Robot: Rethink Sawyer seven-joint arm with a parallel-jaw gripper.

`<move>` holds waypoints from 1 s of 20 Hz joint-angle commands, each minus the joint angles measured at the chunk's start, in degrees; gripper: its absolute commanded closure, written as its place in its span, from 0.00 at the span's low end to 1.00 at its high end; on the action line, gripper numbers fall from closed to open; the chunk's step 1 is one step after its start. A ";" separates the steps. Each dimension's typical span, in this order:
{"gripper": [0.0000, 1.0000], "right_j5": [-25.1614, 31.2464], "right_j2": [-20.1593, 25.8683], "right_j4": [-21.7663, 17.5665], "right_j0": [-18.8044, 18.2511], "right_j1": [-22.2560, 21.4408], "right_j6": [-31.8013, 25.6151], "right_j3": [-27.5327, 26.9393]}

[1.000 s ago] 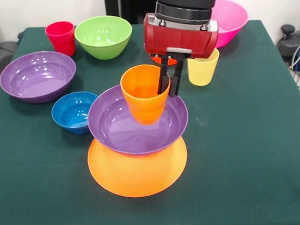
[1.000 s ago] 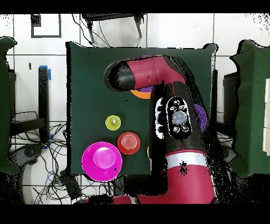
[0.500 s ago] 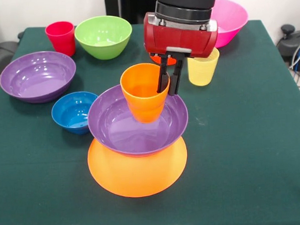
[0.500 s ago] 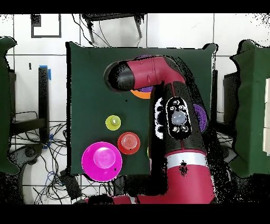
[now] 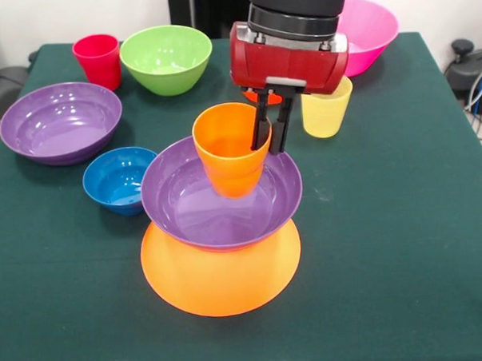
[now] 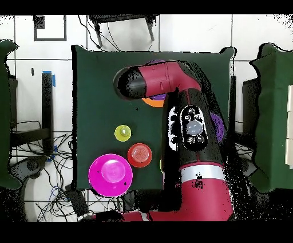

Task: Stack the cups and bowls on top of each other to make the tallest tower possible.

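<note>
The gripper (image 5: 271, 129) is closed on the right wall of the orange cup (image 5: 230, 149), one finger inside and one outside. The cup hangs a little tilted in the purple bowl (image 5: 221, 196), which sits on the upside-down yellow-orange bowl (image 5: 221, 268) near the middle of the bench (image 5: 404, 245). I cannot tell if the cup's bottom touches the purple bowl. If it is released while tilted, it may tip over or slide. The blue bowl (image 5: 118, 179) waits just left.
</note>
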 commanded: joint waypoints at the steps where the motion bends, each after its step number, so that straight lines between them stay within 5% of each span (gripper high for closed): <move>1: 1.00 -3.24 -1.17 -7.09 1.06 1.56 -4.91 2.76; 20: 1.00 -7.26 -0.42 -6.95 -0.41 1.41 -2.40 6.53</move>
